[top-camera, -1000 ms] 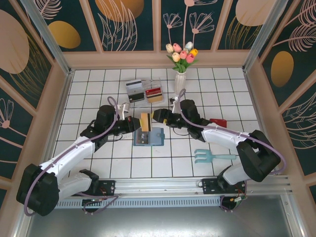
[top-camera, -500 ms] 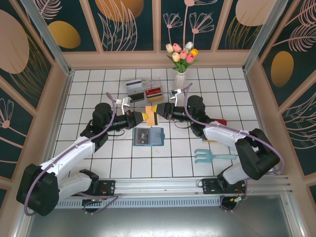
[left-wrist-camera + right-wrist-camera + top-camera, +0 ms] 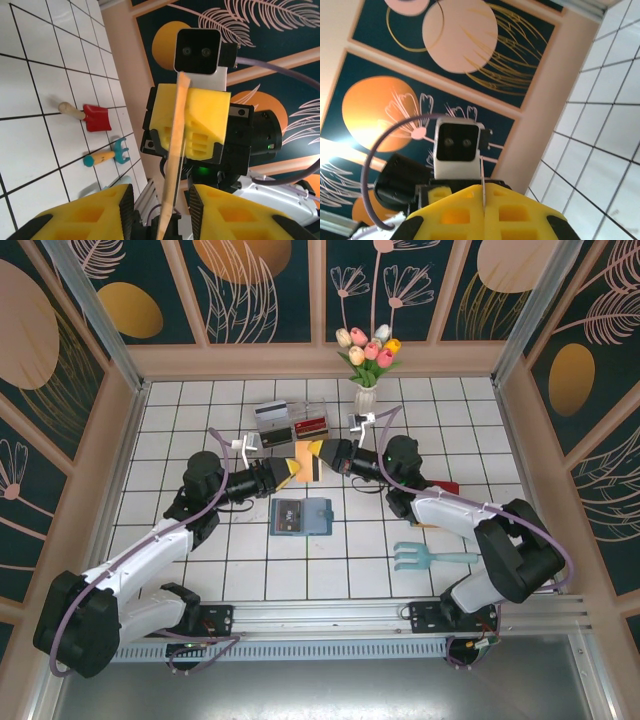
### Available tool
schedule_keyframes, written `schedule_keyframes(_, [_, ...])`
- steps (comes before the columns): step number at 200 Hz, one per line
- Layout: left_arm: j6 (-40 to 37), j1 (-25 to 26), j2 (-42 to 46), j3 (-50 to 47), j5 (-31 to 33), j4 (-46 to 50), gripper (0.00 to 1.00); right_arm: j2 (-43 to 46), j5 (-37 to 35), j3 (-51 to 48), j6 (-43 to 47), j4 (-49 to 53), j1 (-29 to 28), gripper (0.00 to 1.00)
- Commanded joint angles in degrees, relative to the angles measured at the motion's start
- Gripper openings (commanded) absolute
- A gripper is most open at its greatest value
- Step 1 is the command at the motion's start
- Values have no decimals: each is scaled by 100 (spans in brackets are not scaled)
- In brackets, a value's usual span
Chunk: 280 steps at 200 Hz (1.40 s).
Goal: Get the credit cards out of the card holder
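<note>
A tan-gold credit card (image 3: 303,462) hangs in the air between my two grippers, above and behind the card holder (image 3: 316,516). My right gripper (image 3: 316,460) is shut on its far edge; in the right wrist view the card's thin edge (image 3: 483,192) sticks up from the closed yellow fingers (image 3: 515,215). My left gripper (image 3: 290,472) is open around the near end: in the left wrist view the card (image 3: 175,150) runs edge-on between the black pads (image 3: 126,212), touching neither. The teal-blue holder lies open on the tiles with a dark card (image 3: 290,517) in it.
A clear tray (image 3: 290,410) behind the grippers holds a grey card (image 3: 270,417) and a red card (image 3: 313,425). A vase of tulips (image 3: 366,390) stands at the back. A red toy shovel (image 3: 442,487) and a light-blue rake (image 3: 430,557) lie on the right.
Both grippers rose from over the holder and moved back with the tan-gold card. My right gripper closed on the card, and my left gripper then opened off it.
</note>
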<state>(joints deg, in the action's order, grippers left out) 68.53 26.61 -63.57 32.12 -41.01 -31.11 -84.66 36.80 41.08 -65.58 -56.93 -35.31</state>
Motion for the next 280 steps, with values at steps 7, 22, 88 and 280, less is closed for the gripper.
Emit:
schedule_keyframes(7, [401,64,143,-254,361,-722,34,37,-721,-89,-446,-791,-93,0])
schedule_keyframes(22, [617,77,119,-400,436,-1154,31,0,-813,-104,-579,-916,-114,0])
schedule_keyframes(88, [782,107,-37,-443,369,-1678,19,-285,-789,-133,-971,-1405,-187,0])
schedule_keyframes(280, [-4611,105,-1305,2294,2714,3400,0,1060,-1361,-479,2359,3395,1545,99])
